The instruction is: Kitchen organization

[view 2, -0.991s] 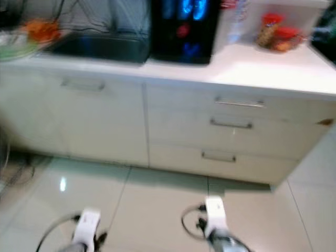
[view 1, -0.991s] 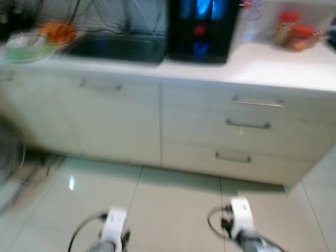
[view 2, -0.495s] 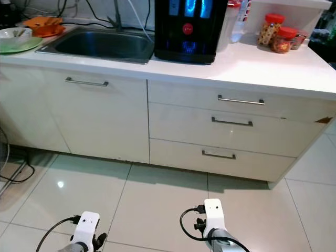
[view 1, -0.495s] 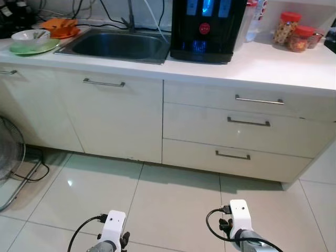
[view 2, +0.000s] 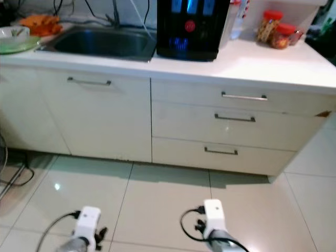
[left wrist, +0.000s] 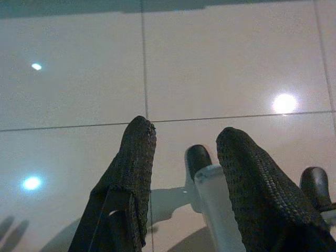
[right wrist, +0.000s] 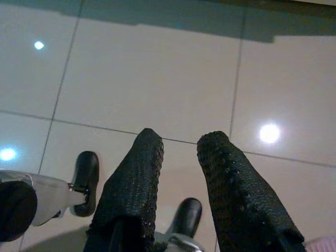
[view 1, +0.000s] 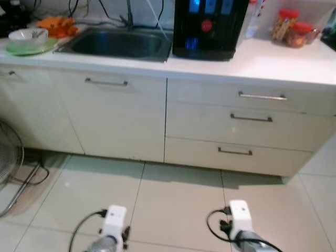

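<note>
Cream cabinet (view 1: 113,113) under sink (view 1: 118,44), black dispenser (view 1: 209,27) beside sink, floor fan (view 1: 9,163) left of cabinet, left gripper (left wrist: 186,134) and right gripper (right wrist: 181,140) slightly parted, empty, over open tiled floor (view 1: 173,199).

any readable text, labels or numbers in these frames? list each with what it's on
None can be read.
Black dispenser: blue lit panels and a red round mark, too blurred to read.
Red-lidded jars: contents show, any label too small to tell.
Drawers and floor tiles: no print visible.
</note>
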Motion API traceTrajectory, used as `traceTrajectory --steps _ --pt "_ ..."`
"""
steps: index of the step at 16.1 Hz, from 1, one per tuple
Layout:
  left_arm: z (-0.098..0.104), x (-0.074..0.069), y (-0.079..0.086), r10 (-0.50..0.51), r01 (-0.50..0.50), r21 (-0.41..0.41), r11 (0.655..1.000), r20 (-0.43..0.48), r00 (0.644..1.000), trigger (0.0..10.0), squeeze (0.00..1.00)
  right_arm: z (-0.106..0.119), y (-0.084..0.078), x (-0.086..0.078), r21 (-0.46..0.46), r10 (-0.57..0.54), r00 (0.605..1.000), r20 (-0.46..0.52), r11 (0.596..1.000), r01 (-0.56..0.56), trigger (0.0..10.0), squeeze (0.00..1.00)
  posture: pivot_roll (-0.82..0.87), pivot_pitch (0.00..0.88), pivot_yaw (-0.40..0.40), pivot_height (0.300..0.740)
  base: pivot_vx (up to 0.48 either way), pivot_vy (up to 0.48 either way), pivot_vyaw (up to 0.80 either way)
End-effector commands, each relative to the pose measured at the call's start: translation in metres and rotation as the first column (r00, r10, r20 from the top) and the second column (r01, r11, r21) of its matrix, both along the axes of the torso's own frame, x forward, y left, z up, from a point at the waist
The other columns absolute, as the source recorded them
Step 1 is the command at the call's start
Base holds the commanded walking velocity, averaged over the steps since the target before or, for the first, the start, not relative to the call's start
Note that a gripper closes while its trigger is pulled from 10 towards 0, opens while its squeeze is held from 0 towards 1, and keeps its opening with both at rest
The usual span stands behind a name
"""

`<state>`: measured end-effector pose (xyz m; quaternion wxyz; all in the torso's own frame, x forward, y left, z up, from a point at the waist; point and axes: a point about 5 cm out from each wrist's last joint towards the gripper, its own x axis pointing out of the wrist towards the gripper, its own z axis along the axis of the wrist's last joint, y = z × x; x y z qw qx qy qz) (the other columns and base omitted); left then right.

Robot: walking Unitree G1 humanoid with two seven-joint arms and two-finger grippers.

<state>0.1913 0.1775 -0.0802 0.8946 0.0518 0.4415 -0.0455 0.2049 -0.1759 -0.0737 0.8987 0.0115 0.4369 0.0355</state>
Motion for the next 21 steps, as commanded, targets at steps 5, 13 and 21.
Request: traceTrajectory --steps 5,13,21 --pt "0.0014 0.0018 0.0048 0.019 -0.019 0.015 1.0 0.008 1.0 10.0 0.0 0.0002 0.0039 0.0013 0.02 -0.002 1.0 -0.003 1.0 0.003 10.0 0.0 0.14 0.0 -0.018 0.74 0.0 0.318 0.0" --pt "0.0001 -0.0011 0.0046 0.028 -0.028 0.014 1.0 0.011 1.0 10.0 0.0 0.0002 0.0043 0.0012 0.024 -0.005 1.0 -0.002 1.0 0.005 10.0 0.0 0.14 0.0 -0.017 0.74 0.0 0.307 0.0" --pt "0.0009 -0.0019 0.0111 0.06 -0.06 0.03 0.998 0.028 0.998 10.0 0.0 0.0003 0.0068 0.0014 0.031 0.018 1.0 0.0 0.999 -0.018 10.0 0.0 0.14 0.0 -0.019 0.74 0.089 0.0 0.0"
